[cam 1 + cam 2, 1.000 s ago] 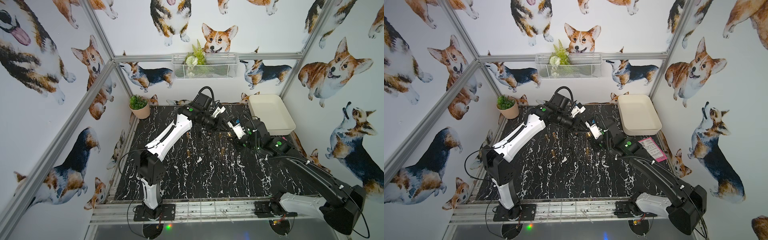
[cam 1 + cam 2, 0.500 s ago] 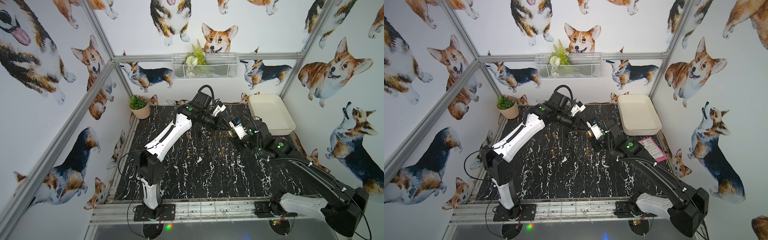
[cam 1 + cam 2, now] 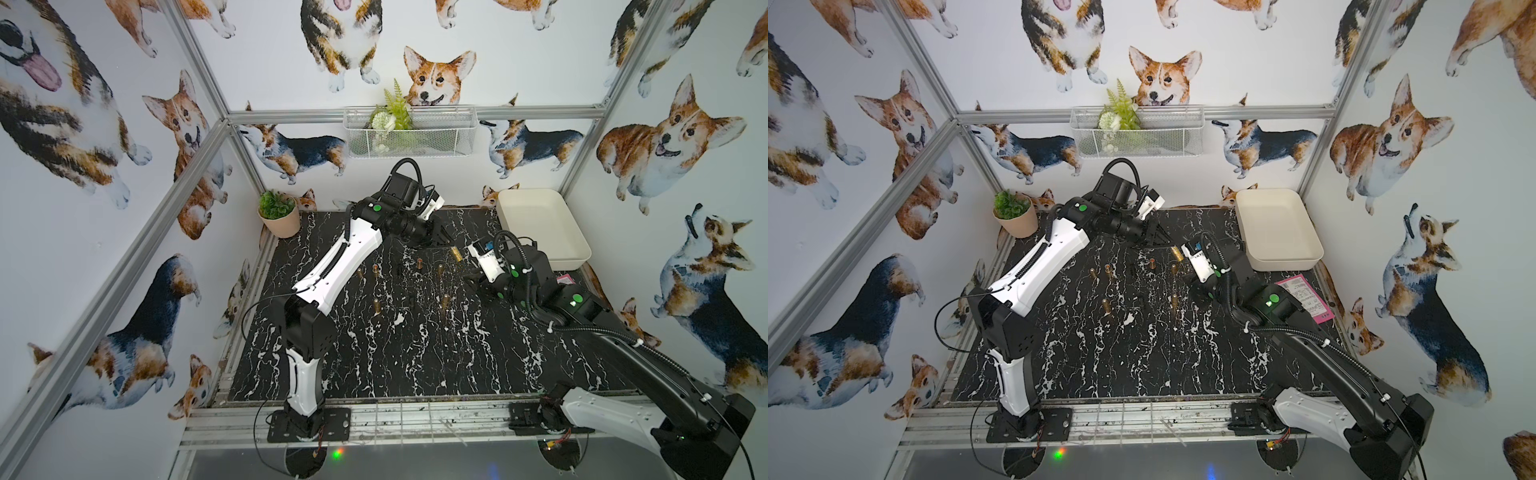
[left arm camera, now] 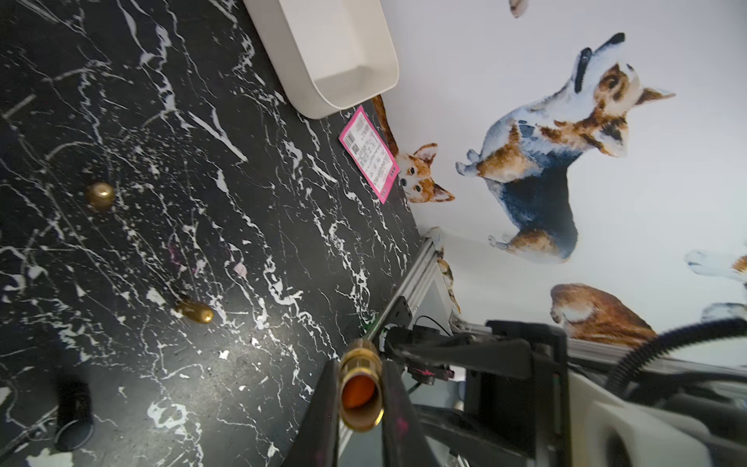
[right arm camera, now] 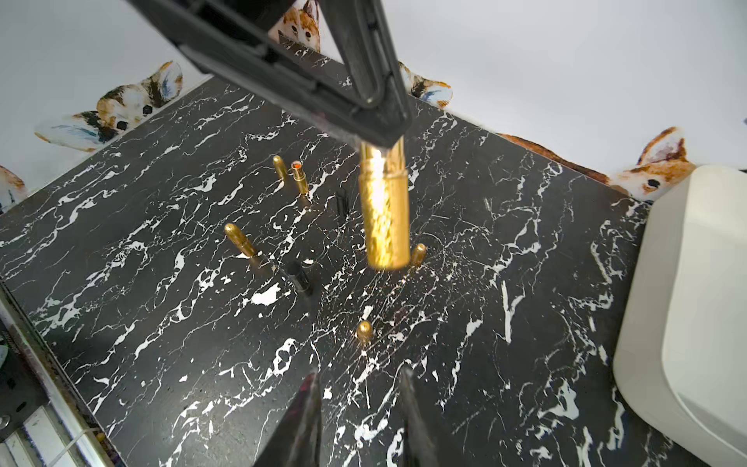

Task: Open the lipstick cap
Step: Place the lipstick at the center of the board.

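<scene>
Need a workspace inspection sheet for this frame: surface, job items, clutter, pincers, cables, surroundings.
Surface: black marble tabletop, white veining, faint pink smudges.
Job's things: gold lipstick held off the surface; the end facing the left wrist camera is open, orange-red inside.
Clutter: several gold tubes standing, one red-tipped; two black pieces; pink card beside the cream tray.
Grippers: left pincer shut on the lipstick; right pincer open, nothing between its fingers, apart from the lipstick.
Cables: black hoses loop over both wrists; thin cable hangs off the left arm; neither touches the lipstick.
Surroundings: corgi-print walls, potted plant, wire basket with greenery.
</scene>
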Controlling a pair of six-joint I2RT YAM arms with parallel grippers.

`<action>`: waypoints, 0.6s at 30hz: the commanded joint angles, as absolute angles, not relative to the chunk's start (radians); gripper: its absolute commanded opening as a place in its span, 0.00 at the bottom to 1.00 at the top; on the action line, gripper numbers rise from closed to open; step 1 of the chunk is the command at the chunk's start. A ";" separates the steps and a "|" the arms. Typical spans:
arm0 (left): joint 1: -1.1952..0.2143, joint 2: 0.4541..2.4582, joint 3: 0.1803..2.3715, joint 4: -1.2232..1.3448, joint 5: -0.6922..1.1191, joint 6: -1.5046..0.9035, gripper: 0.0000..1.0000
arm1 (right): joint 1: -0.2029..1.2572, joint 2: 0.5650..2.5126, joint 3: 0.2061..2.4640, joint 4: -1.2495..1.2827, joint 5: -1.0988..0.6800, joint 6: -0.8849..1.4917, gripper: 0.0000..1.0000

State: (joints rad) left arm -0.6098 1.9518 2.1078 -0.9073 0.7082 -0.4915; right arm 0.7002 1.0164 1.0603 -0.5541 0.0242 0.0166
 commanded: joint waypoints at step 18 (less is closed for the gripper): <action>-0.794 2.371 2.450 -0.903 0.083 -0.341 0.15 | 0.703 0.726 1.006 -0.717 0.278 0.058 0.41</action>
